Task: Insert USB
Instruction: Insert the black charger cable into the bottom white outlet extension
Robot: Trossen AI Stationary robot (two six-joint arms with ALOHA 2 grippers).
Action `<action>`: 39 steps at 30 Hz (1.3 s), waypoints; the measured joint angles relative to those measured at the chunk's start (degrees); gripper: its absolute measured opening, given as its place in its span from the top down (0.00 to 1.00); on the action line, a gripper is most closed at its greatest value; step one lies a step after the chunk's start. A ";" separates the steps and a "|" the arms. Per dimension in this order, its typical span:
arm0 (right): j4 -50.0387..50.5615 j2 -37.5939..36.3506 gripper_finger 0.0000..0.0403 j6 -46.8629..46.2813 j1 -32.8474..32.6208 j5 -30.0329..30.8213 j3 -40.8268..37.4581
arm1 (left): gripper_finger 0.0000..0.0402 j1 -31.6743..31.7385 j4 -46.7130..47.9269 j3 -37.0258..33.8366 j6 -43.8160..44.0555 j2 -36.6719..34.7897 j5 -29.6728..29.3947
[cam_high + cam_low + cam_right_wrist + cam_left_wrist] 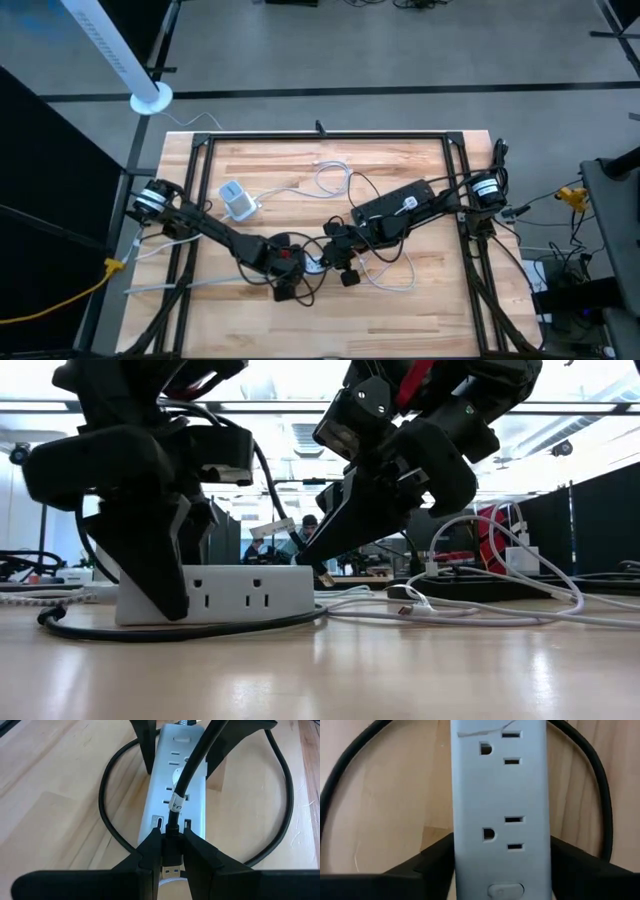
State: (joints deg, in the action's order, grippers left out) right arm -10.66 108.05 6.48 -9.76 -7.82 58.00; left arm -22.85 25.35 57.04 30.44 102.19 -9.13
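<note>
Two dark robot arms meet over the front middle of the wooden table [400, 170]. The right gripper [170, 857] points down at a slant, and its two dark fingers [147, 852] squeeze a black USB plug with a silver metal tip [171, 851]. The plug's black cable [192, 767] runs away over the strip and has a small white tag on it. The plug is held just above the near end of a long white power strip [167, 795], close to a small slot there, and it is not in the slot yet.

The left gripper [502, 865] comes down from above and clamps the white power strip [500, 795] from both sides, one dark finger [427, 862] on each side of it. The strip lies flat on the table and shows its plug holes facing up. The plug's black cable [112, 820] curls in a wide ring around the strip on the wood.

From table height, the left gripper [150, 540] stands over one end of the strip [220, 595], and the right gripper [345, 525] leans in at the other end. White cables [470, 610] lie loose on the table beside them. Farther back on the table sit a small white charger block [237, 200] and a long black box [392, 210].
</note>
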 joint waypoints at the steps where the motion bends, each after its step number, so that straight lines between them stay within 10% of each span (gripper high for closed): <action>1: -0.05 0.00 0.87 -0.02 0.00 -0.06 0.00 | 0.35 -0.04 0.18 -0.28 0.00 0.00 0.00; 6: -0.75 0.02 0.87 0.06 -0.09 -0.12 -0.10 | 0.51 -0.09 0.07 -0.47 0.07 -0.02 0.02; 16: -1.53 -2.58 0.87 1.08 0.02 -0.89 -0.24 | 0.49 -0.97 -1.24 -1.32 0.51 -0.09 -0.58; 28: -6.51 -5.92 0.87 -0.34 7.79 -36.33 -0.33 | 0.49 -8.23 -6.17 -2.57 -16.87 -0.15 -0.80; 39: -22.23 2.47 0.87 -0.50 7.61 -44.63 -0.31 | 0.49 -6.96 -7.35 -3.44 -16.64 -0.15 4.28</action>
State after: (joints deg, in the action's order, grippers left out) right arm -32.89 110.52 5.97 -2.15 -52.45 57.69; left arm -29.82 18.00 53.60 13.79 102.04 -4.85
